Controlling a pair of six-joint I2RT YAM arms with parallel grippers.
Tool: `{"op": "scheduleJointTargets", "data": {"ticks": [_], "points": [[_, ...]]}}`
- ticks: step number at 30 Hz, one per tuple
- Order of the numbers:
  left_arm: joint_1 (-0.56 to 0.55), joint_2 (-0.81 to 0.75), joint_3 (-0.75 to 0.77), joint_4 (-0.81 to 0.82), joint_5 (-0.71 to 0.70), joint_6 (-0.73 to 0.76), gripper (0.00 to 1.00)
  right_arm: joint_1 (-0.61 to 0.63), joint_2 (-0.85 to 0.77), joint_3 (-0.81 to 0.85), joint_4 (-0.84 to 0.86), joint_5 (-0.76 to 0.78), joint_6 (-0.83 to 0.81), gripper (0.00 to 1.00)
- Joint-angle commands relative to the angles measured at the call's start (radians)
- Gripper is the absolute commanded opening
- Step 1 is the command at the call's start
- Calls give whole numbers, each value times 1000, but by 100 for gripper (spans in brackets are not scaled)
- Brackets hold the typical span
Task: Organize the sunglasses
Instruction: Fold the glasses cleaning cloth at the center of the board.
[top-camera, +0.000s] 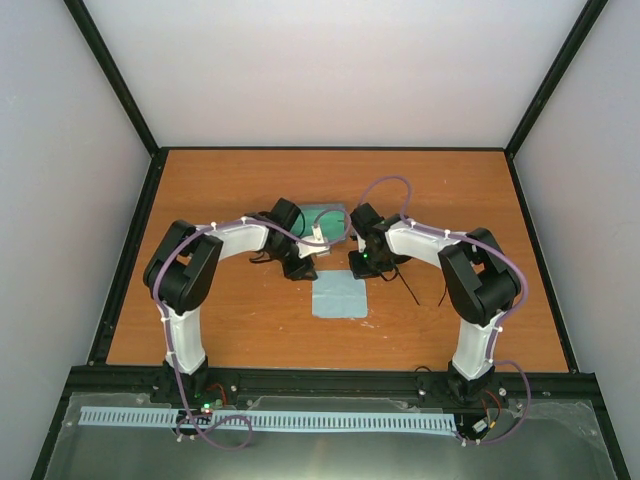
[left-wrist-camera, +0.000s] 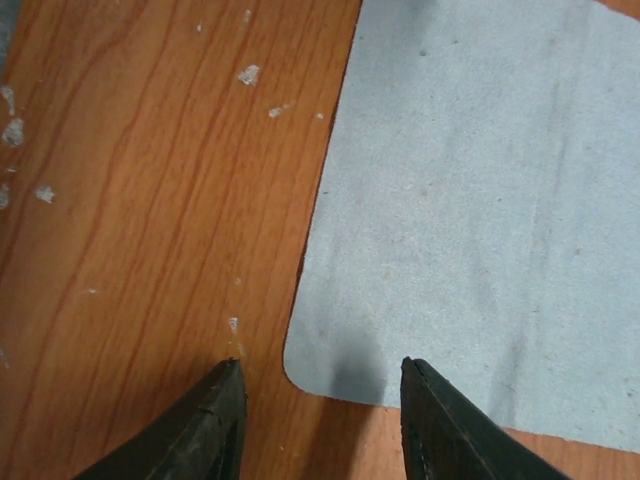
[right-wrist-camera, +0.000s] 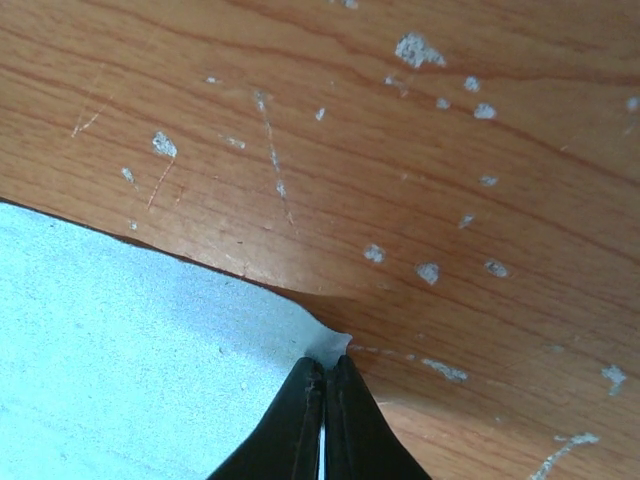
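A pale blue square cloth (top-camera: 338, 297) lies flat on the wooden table in front of both grippers. My right gripper (right-wrist-camera: 325, 375) is shut on the cloth's far right corner (right-wrist-camera: 335, 345), which is lifted slightly; it also shows in the top view (top-camera: 360, 268). My left gripper (left-wrist-camera: 320, 410) is open, its jaws straddling the cloth's far left corner (left-wrist-camera: 310, 350), and in the top view (top-camera: 300, 268) it sits at that corner. The sunglasses' lenses are hidden. Thin black lines (top-camera: 408, 288) right of the right gripper may be their temple arms.
A teal-green case (top-camera: 325, 218) lies just behind the cloth, between the two wrists and partly hidden by them. The table (top-camera: 220, 190) has a black raised frame on all sides. White scuff marks dot the wood (right-wrist-camera: 415, 48).
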Motion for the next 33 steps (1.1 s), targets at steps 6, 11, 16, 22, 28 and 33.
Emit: {"op": "scheduleJointTargets", "data": {"ticks": [6,11,16,22,28,33], "points": [[-19,30,18,35,-44,-17,38,8,-37,-20,6,13,10,3],[-25,33,14,36,-34,-22,31,8,-39,-19,10,13,13,3],[-38,25,3,31,-16,-23,31,8,-41,-19,11,14,16,3],[-44,13,-25,37,-34,-11,25,8,-45,-22,13,13,20,3],[-44,19,-31,44,-59,4,12,8,-49,-23,12,22,15,3],[-44,21,-16,34,-53,5,1,8,-53,-25,15,23,18,3]]}}
